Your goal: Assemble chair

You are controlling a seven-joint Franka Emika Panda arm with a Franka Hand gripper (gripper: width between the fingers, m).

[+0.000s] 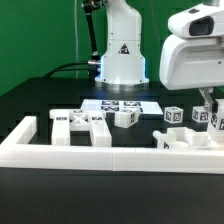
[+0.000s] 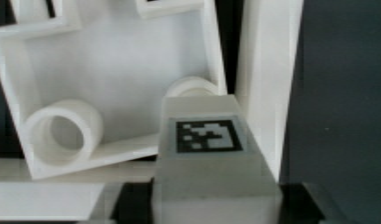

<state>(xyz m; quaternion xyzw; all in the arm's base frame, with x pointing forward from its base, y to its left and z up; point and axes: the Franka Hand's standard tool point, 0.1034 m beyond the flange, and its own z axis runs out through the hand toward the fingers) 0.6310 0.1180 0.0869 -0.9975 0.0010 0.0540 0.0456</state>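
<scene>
The chair lies in loose white parts. My gripper (image 1: 210, 112) hangs at the exterior view's right, over a flat white part (image 1: 185, 140) behind the border frame. In the wrist view, the gripper (image 2: 213, 205) is shut on a white tagged block (image 2: 208, 135). Its dark fingers (image 2: 134, 205) press on both sides of the block. Just beyond the block lies a flat chair panel (image 2: 98, 70) with two round sockets; one socket (image 2: 62, 135) is in full view, and the block partly hides the other. Two more tagged pieces (image 1: 176, 116) stand beside the gripper.
A long white border frame (image 1: 100, 150) runs along the front. Several chair parts (image 1: 85, 125) and a tagged cube (image 1: 125, 118) lie on the black table at left and centre. The marker board (image 1: 120, 103) lies before the arm's base (image 1: 120, 60).
</scene>
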